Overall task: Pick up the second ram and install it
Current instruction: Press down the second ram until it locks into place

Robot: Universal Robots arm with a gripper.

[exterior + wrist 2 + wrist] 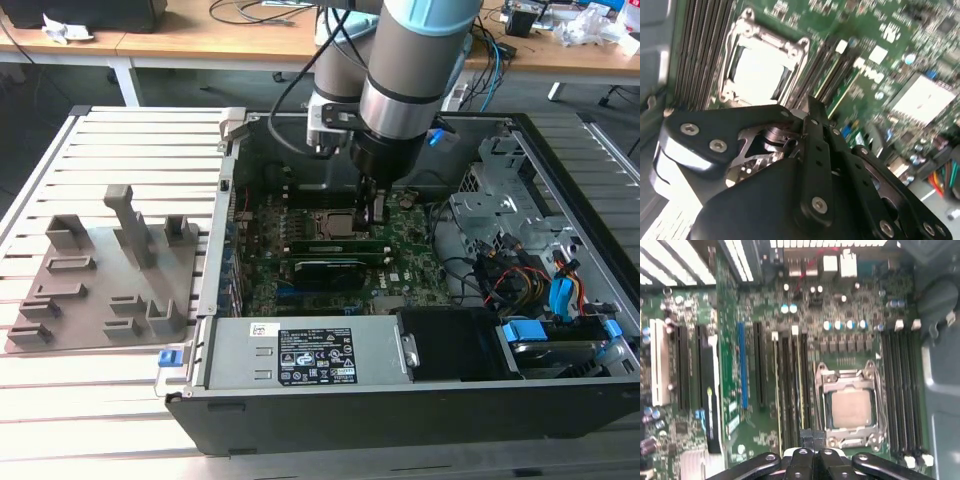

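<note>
- Inside the open computer case, near its middle, the gripper hangs over the motherboard just beside the processor socket.
- A white label lies on the grey power supply along the case's near edge. Its print and symbols are too small to read. White lettering on the motherboard is also unreadable.
- The second ram is a slim green stick with dark chips, standing on edge in the second slot from the socket. It shows as a thin green-yellow line in the first wrist view.
- Another green stick stands parallel just beside it, and the black oblong card lies beyond that.
- The gripper's fingers are drawn together in both wrist views, with nothing between them. They sit over one end of the second ram; whether they touch it I cannot tell.
- The case rests on a slatted metal bench, and a grey moulded tray lies towards the exterior view's left edge.
- Bundled coloured cables fill the case's side at the exterior view's right.
- Wooden desks with loose wires stand behind the bench.
</note>
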